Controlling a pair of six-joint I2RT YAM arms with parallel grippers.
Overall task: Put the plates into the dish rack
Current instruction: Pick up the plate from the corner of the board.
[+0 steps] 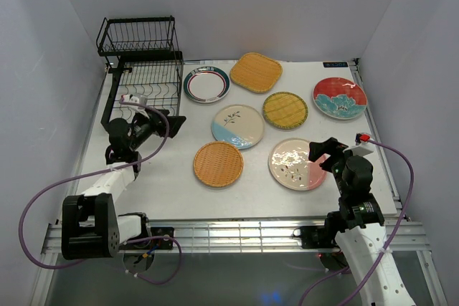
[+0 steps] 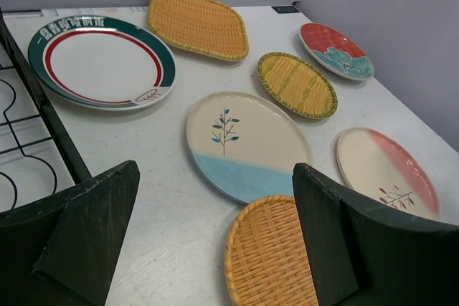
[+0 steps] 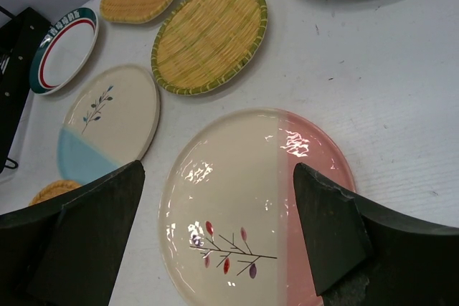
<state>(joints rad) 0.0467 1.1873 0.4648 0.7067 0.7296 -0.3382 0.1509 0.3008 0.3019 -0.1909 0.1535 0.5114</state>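
The left jaws stand wide open, with nothing between them and nothing touched. In the top view they hang just off the near right corner of the rack (image 1: 140, 69), a black wire frame at the far left of the surface (image 1: 165, 191). In the left wrist view the two dark fingers (image 2: 79, 241) frame the blue plate (image 2: 244, 145) and, nearer, the rim of the orange woven plate (image 2: 269, 256), both lying flat below. The right jaws are also spread wide and grip nothing. They hover over the far right part of the pink plate (image 3: 244, 198), whose glossy face fills the gap between the fingers in the right wrist view. Neither fingertip grazes that plate. All seven dishes lie flat on the surface to the right of the rack. The striped plate (image 1: 206, 84) is just beside the rack's lower tier, and the square woven plate (image 1: 255, 72) is to its right, toward the far edge. The green-rimmed woven plate (image 1: 285, 110) lies in the middle and the floral plate (image 1: 339, 97) at the far right. The blue plate is near the centre, the orange woven plate at the near left, and the pink plate at the near right.
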